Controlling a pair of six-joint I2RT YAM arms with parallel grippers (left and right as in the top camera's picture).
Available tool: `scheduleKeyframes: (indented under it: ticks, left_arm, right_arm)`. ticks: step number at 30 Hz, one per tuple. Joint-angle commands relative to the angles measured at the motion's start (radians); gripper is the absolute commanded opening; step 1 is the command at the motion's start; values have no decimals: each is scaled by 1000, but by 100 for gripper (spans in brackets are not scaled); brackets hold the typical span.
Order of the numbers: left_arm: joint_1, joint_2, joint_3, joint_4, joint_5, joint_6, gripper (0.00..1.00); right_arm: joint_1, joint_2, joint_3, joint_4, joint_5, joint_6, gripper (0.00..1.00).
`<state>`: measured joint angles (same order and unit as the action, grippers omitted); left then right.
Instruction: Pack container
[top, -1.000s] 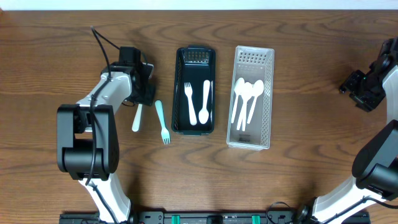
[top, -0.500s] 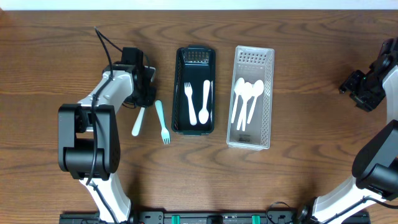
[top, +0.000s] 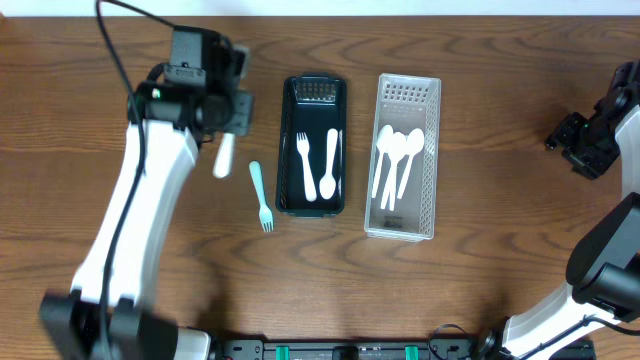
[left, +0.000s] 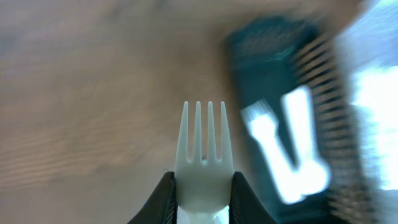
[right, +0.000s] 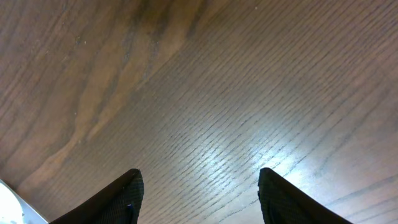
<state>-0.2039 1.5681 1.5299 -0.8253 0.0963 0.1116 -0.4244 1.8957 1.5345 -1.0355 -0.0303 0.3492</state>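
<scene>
My left gripper (top: 226, 112) is shut on a white fork (top: 223, 160) and holds it in the air left of the black tray (top: 284, 150). In the left wrist view the fork's tines (left: 203, 144) stick out between the jaws (left: 202, 198), with the blurred black tray (left: 283, 68) to the right. The black tray holds a white fork (top: 303, 163) and a white spoon (top: 329, 165). A pale teal fork (top: 261, 196) lies on the table left of the tray. My right gripper (top: 578, 142) is open and empty at the far right, over bare wood (right: 199, 124).
A clear tray (top: 434, 150) right of the black one holds three white spoons (top: 393, 165). The left arm's cable (top: 115, 40) loops over the back left of the table.
My left gripper has lifted the white fork off the table and risen, with the arm stretching up. The teal fork and the right arm have not moved.
</scene>
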Motion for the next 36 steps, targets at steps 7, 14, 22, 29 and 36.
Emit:
scheduleKeyframes:
  ticks: [7,14,22,29,36]
  left_arm:
    - [-253,32,-16,69,-4,-230,6]
    - [-269,235,-29,81,-4,-248,16]
    - [-267,204,40,83,-2,-248,61]
    - [-228,-6,73,-5,-53,-134,88]
    - [-60,20,-47,-182,-227,-277,92]
  right_arm:
    - [0,5,-5,0,-4,13,62]
    - [0,5,-5,-1,-4,13,62]
    - [0,5,-5,-1,-4,13,63]
    - [0,5,-5,-1,-4,13,63]
    - [0,5,-5,0,-4,13,64]
